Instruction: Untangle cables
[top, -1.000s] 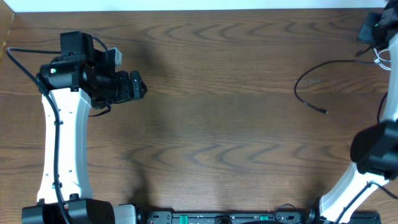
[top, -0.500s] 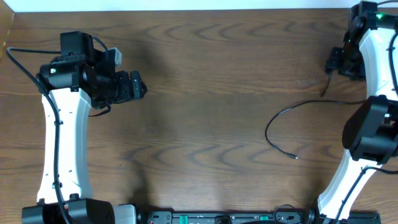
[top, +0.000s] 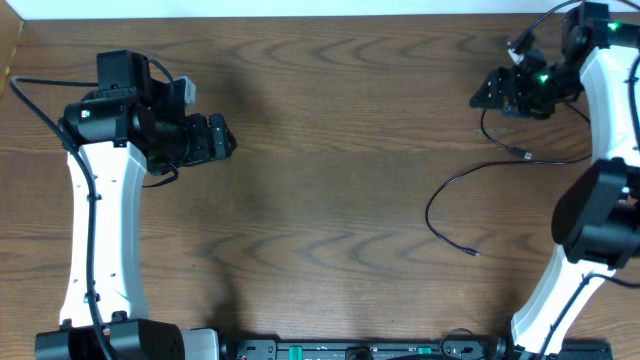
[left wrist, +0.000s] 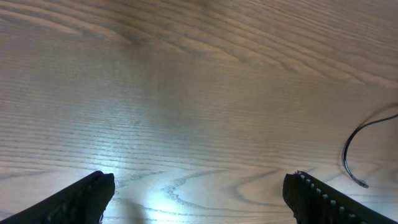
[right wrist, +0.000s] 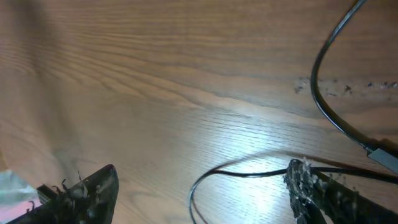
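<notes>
1. Your left gripper (top: 218,138) hangs above the table (top: 330,120) at the left. Its fingers are spread wide and nothing is between them.
2. Right of centre, the long black cable (top: 430,207) lies flat in an open loop, its plug end free.
3. At the far right, your right gripper (top: 490,95) has its fingers wide apart. The short black cable (top: 522,152) trails from just beside it and lies on the table below, unpinched.
</notes>
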Available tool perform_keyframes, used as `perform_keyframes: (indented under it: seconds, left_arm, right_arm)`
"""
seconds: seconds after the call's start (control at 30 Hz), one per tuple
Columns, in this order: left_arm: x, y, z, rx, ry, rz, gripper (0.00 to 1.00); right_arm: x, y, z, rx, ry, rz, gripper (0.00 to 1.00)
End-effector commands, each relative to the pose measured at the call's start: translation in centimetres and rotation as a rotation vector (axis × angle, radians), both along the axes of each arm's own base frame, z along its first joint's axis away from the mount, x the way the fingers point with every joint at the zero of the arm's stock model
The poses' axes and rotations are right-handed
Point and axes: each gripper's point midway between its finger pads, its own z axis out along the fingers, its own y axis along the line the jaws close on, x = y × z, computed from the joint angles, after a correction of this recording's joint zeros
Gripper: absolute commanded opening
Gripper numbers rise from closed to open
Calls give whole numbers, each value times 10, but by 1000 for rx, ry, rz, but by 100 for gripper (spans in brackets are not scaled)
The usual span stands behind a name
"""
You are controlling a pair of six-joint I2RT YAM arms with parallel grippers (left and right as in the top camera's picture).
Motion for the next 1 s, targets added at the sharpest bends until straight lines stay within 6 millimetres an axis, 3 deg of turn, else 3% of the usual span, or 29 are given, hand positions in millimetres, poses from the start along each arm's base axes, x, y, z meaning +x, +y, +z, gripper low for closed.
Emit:
perform_keyframes:
  seconds: [0.0,0.1,0.2,0.27,0.43,0.73,0.97]
  left_arm:
    - [-1,-1,3,-11,-8,0,91]
    - [0,-1,3,-11,-9,0,91]
    - [0,-1,3,-11,-9,0,91]
    - [0,-1,3,-11,-9,0,92]
    - [0,-1,3,-10,-10,-1,92]
    - [1,-1,4,-9,-17,-1,92]
    - [1,-1,4,-9,-16,-1,91]
  right_arm:
    - [-17,-11,38,-99,-4,-113,74]
    - [-28,-17,29,-217,92,-207,71]
    - [-36,-1,12,-278,155,-217,70]
    - [-42,12,-7,-291,197,-220,71]
    - [-60,24,-54,-298,296,-259,71]
    - [-88,8,-125,-386,394,-443,66]
    - [-85,8,-155,-361,352,-520,52]
